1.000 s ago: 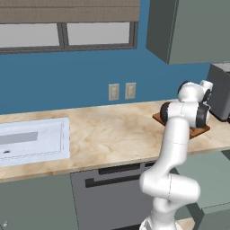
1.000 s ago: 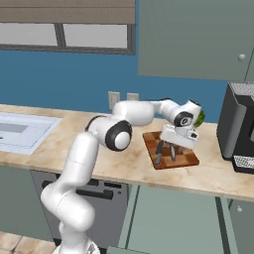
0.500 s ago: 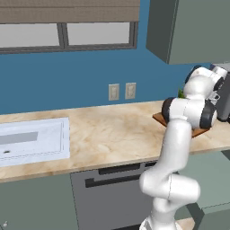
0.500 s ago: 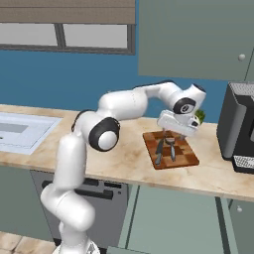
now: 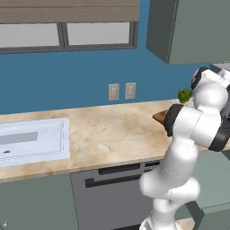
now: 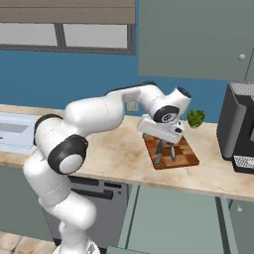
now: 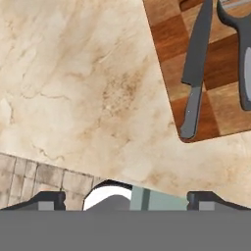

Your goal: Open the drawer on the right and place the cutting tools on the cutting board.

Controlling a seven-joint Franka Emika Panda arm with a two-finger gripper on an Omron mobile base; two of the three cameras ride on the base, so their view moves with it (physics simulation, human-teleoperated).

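From the right side, the gripper point(image 6: 166, 135) hung high above the counter, left of the cutting board point(image 6: 186, 158), and two slim cutting tools point(image 6: 159, 152) lay on the board. The hand's own camera gave the close look: a knife point(image 7: 196, 68) with grey handle and dark blade lay flat on the checkered squares, beside a second dark tool point(image 7: 241, 49) cut off by the frame edge, possibly scissors. The finger tips point(image 7: 41, 198) sat wide apart and held nothing. From the left, the arm hid most of the board; the sink point(image 5: 31, 141) showed there instead.
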